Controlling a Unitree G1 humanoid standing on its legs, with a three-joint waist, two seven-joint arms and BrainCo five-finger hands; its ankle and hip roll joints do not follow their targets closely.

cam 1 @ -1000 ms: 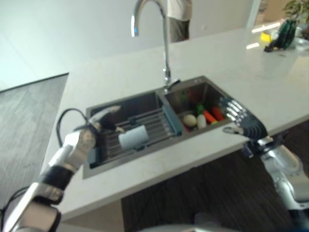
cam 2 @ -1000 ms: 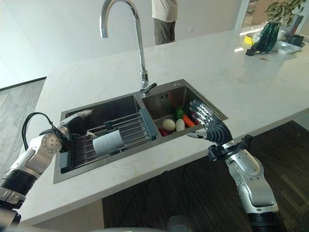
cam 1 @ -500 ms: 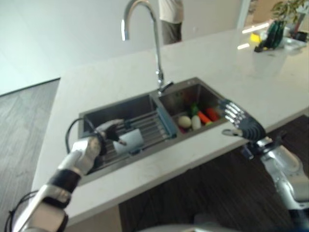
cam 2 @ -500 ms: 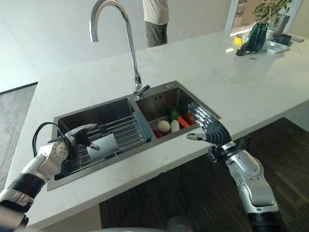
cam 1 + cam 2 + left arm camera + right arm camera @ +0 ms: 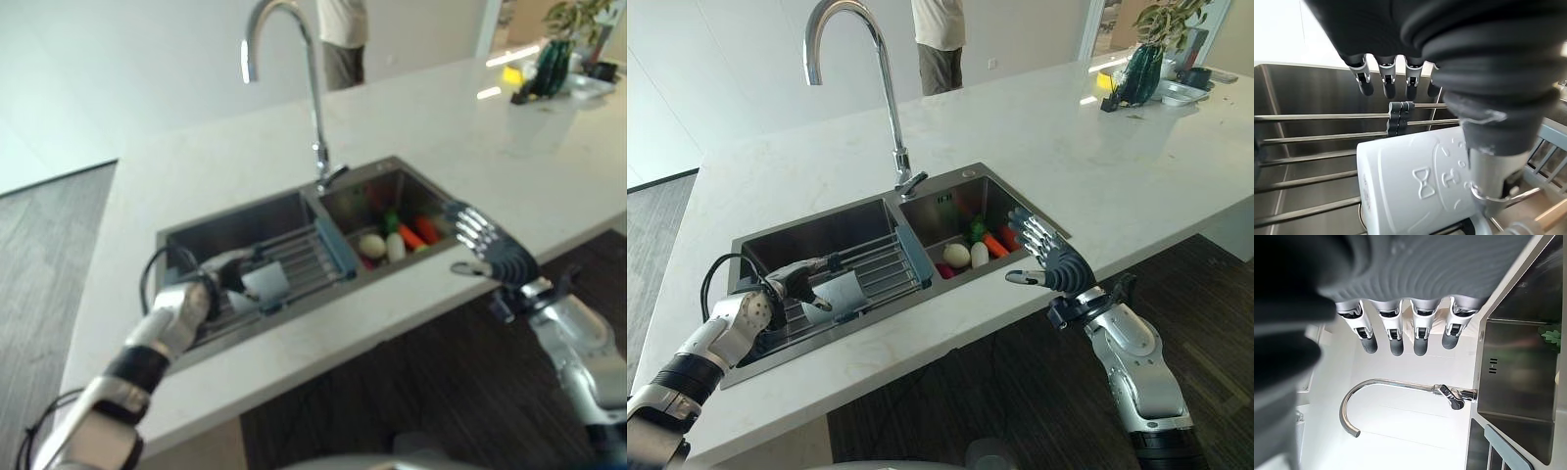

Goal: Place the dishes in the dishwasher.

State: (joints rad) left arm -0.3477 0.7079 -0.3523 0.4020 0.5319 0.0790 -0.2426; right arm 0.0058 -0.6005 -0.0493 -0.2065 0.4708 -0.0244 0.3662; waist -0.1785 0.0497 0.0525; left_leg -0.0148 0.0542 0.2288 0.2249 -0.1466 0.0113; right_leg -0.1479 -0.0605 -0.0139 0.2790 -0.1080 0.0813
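A white mug point(image 5: 843, 292) lies on its side on a wire rack point(image 5: 884, 262) across the left basin of the sink point(image 5: 972, 172). My left hand point(image 5: 776, 294) hovers right at the mug's left end. In the left wrist view its fingers point(image 5: 1387, 84) stretch out straight above the mug point(image 5: 1415, 186) and the thumb point(image 5: 1493, 161) rests beside it, so the hand is open. My right hand point(image 5: 1060, 266) floats open over the counter's front edge, by the right basin, with nothing in it.
Several vegetables point(image 5: 972, 251) lie in the right basin. A tall curved faucet point(image 5: 884, 88) rises behind the sink. A person point(image 5: 939, 39) stands beyond the counter. A plant and small items point(image 5: 1146, 70) sit at the counter's far right.
My left hand has moved down toward the rack beside the mug. The head camera has shifted a little. The right hand has stayed put.
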